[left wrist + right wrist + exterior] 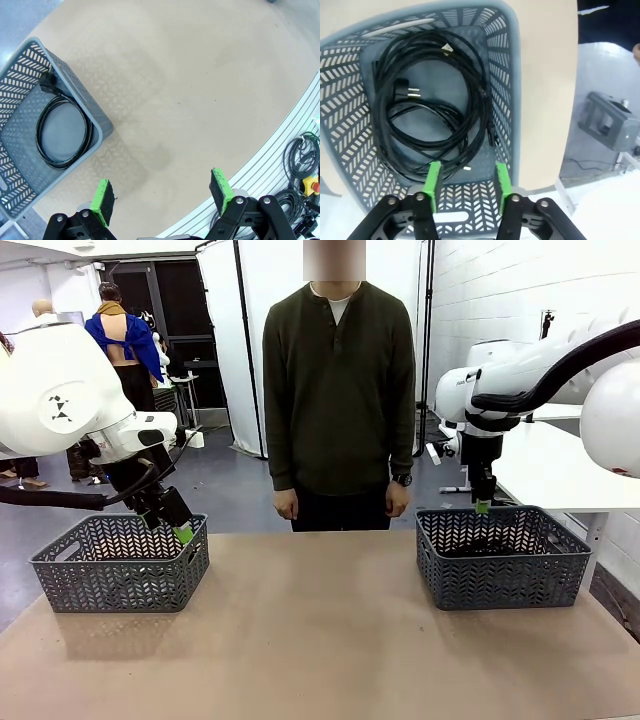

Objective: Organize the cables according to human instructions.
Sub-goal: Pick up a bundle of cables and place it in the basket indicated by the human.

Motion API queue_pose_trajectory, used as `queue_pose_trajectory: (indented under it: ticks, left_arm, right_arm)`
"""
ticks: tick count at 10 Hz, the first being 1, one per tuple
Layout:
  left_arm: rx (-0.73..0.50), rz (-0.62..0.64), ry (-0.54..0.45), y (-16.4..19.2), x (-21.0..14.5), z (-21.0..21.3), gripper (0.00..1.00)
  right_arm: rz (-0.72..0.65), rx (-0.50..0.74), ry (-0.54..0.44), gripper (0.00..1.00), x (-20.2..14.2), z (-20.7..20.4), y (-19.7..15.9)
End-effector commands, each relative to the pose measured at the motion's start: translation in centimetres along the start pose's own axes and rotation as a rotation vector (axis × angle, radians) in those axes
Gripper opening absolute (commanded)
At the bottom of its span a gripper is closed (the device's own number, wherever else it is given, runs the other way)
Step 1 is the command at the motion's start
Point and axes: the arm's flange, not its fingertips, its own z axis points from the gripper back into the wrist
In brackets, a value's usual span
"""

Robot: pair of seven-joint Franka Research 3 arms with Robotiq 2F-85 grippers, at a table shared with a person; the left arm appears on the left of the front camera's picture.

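My right pincer [466, 186] hangs over the right basket [503, 558] at the right of the front frame, its green pads parted and nothing between them. In the right wrist picture the cables [437, 107] lie loose on that basket's floor, several coils tangled over one another, with a plug [405, 92] showing at the upper left of the heap. My left pincer [164, 195] stands spread wide and empty beside the left basket [122, 562] at the left of the front frame. In the left wrist picture one coiled cable [64, 131] lies flat in that basket, its plug [47, 82] up against the wall at the upper left. The desk [320, 640] between the baskets is bare. The human [340, 400] stands at the far side, in the middle of the front frame, arms down.

I judge the sorting close to finished, and most of the risk sits on my right side. The upper strands in the right basket lie well below my pads. If I reach down and lift straight up while a loop lies against a pad, I could drag the coil with me and spill it over the rim. The tangle makes it worse, since one caught strand would pull its neighbours too.

My left pincer is near the basket's rim, and a careless swing could knock that basket along the desk.

I cannot tell whether the human wants anything more, and moving unprompted could undo the arrangement.
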Motion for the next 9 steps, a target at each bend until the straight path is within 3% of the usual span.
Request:
queue_pose_trajectory:
  ticks: [1, 9]
  left_arm:
    - [0.004, 0.001, -0.013, 0.05, 0.02, 0.00, 1.00]
    - [0.004, 0.001, -0.013, 0.05, 0.02, 0.00, 1.00]
  right_arm:
    - [0.010, 0.019, -0.022, 1.00, -0.39, 0.78, -0.65]
    - [-0.009, 0.015, 0.003, 1.00, -0.56, 1.12, -0.06]
